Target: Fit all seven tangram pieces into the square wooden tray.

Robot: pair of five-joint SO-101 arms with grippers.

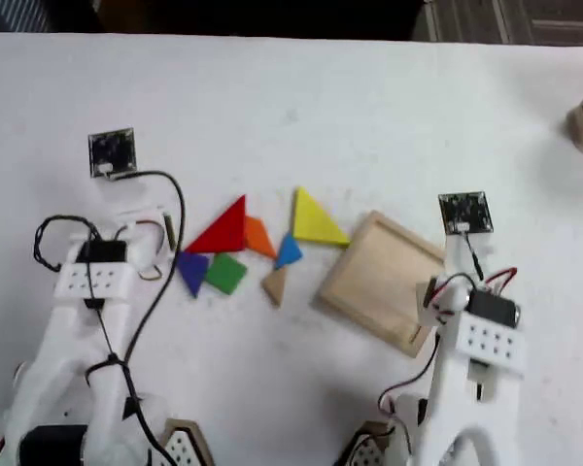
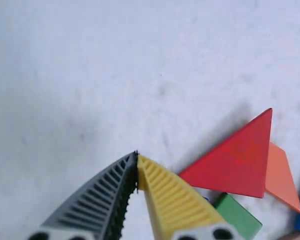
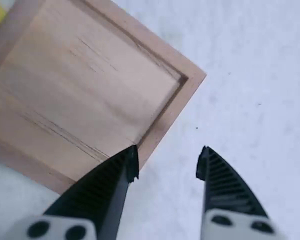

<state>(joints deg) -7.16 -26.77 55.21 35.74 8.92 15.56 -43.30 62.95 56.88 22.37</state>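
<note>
Lying slantwise on the white table [image 1: 301, 116], the square wooden tray [image 1: 384, 282] holds none of the pieces. All seven sit outside it, in a loose cluster on the side of the tray toward the left arm.

The yellow triangle [image 1: 316, 219] is closest, its tip just beside the tray's far corner. The blue piece [image 1: 289, 250] sits next to it, and the plain wood-coloured triangle [image 1: 275, 284] lies just below that. Farther from the tray, the orange piece [image 1: 258, 236] touches the big red triangle [image 1: 222, 231]. The green square [image 1: 226, 273] and purple piece [image 1: 191, 270] are farthest from the tray.

The left gripper [image 2: 136, 157] has one grey and one yellow finger, pressed together at the tips and pinching nothing. It hovers over bare table beyond the red triangle, on the side away from the tray.

The right gripper [image 3: 167, 165] is spread. One black finger [image 3: 121, 172] is over the tray's rim near a corner, and the other is over bare table beside it.

Above each arm sits a small dark circuit board [image 1: 112, 152]; any print on them is too small to read.
</note>
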